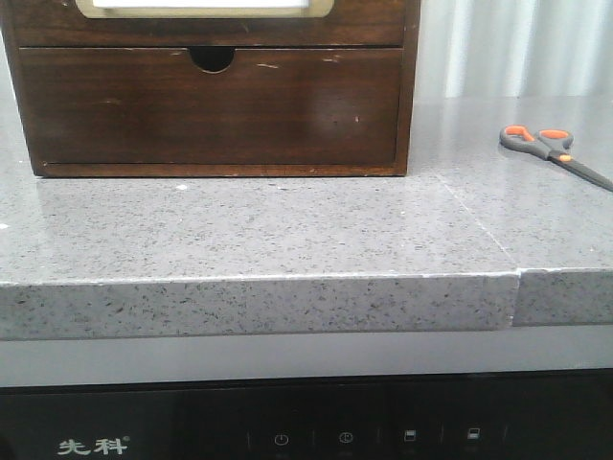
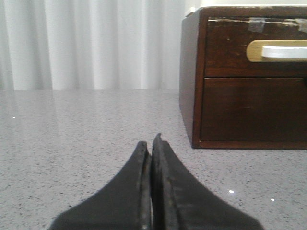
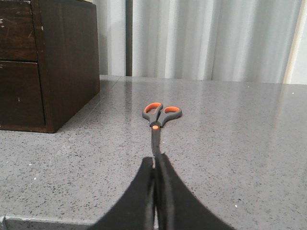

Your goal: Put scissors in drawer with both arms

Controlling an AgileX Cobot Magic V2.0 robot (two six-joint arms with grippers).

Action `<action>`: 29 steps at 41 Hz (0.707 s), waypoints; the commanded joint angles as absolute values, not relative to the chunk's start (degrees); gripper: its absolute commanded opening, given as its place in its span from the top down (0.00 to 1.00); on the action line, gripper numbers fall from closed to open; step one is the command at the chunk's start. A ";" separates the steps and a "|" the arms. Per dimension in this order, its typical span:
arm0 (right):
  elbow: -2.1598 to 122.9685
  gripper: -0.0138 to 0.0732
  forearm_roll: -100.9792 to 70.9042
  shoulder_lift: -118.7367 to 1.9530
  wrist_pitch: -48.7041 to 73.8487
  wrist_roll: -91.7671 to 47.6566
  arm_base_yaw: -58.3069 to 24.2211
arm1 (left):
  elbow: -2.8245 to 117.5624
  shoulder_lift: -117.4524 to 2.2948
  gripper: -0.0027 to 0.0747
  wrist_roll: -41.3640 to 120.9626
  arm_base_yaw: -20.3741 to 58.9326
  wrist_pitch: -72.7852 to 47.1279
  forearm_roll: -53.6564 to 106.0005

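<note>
The scissors (image 1: pixel 554 153) lie flat on the grey countertop (image 1: pixel 287 230), well right of the wooden cabinet (image 1: pixel 211 105), handles toward it. The drawer (image 1: pixel 206 14) with the white panel sits shut above the plain notched drawer (image 1: pixel 206 105); neither arm shows here, and nothing of either drawer's contents can be seen

From the left wrist, the left gripper (image 2: pixel 152 143) has its fingers pressed together, holding nothing, short of the cabinet's corner

From the right wrist, the right gripper (image 3: pixel 156 163) is likewise closed and empty, lined up with the blade tips. The blades are slim and flat, so a grab could likely slip or skid them, and a shut drawer would block the drop
</note>
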State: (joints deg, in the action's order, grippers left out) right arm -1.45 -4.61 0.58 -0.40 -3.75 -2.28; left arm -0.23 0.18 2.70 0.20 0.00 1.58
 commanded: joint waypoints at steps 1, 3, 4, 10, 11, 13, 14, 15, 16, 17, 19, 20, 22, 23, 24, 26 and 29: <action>-1.53 0.92 -4.64 1.59 -5.40 -3.82 -1.95 | -1.61 1.15 0.99 2.35 1.31 5.16 2.08; -1.53 0.92 -4.64 1.59 -5.40 -3.82 -1.95 | -1.61 1.15 0.99 2.35 1.31 5.16 2.08; -1.53 0.92 -4.64 1.59 -5.40 -3.82 -1.95 | -1.61 1.15 0.99 2.35 1.31 5.16 2.08; -0.21 0.92 -4.64 1.59 -4.86 -3.82 -1.95 | -1.61 1.15 0.99 2.35 1.31 7.69 2.08; 0.40 0.92 -4.64 1.54 -4.58 -3.82 -1.95 | -1.52 1.15 0.99 2.35 1.31 8.71 2.08; 2.17 0.92 -4.64 1.54 -3.24 -3.82 -1.95 | -0.54 1.15 0.99 2.35 1.31 10.18 2.08; 3.37 0.92 -4.64 1.54 -2.57 -3.82 -1.95 | 0.11 1.15 0.99 2.35 1.31 10.58 2.08; 4.36 0.92 -4.64 1.54 -1.86 -3.82 -1.95 | 1.29 1.15 0.99 2.35 1.31 10.57 2.08; 5.43 0.92 -4.64 1.54 -0.64 -3.82 -1.95 | 2.35 1.15 0.99 2.35 1.31 10.10 2.08; 7.32 0.92 -4.59 1.54 0.75 -3.82 -1.95 | 3.90 1.15 0.99 2.35 1.31 9.84 2.26; 9.71 0.92 -4.59 1.54 2.83 -3.89 -1.95 | 6.94 0.91 0.99 2.35 1.31 9.23 3.51; 11.31 0.92 -4.53 1.54 4.27 -3.88 -1.95 | 8.94 0.88 0.99 2.35 1.31 8.41 4.16; 14.49 0.92 -4.01 1.04 6.40 -3.88 -1.95 | 12.73 0.22 0.99 2.35 1.31 6.13 5.15; 15.67 0.92 -3.94 0.71 7.18 -3.88 -1.95 | 14.50 -0.21 0.99 2.35 1.31 4.15 5.15; 17.22 0.92 -3.94 0.15 8.02 -3.88 -1.95 | 16.97 -0.85 0.99 2.35 1.31 1.72 5.15; 20.00 0.92 -3.94 -1.22 9.40 -3.88 -1.95 | 21.99 -2.65 0.99 2.35 1.31 -2.95 5.02; 24.21 0.92 -3.94 -4.21 11.05 -3.88 -1.95 | 28.64 -5.65 0.99 2.45 1.31 -10.24 4.26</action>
State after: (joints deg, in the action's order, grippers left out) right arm 18.80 -4.60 -0.78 13.10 -3.75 -2.28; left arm 20.63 -1.79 2.70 0.98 -6.02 4.24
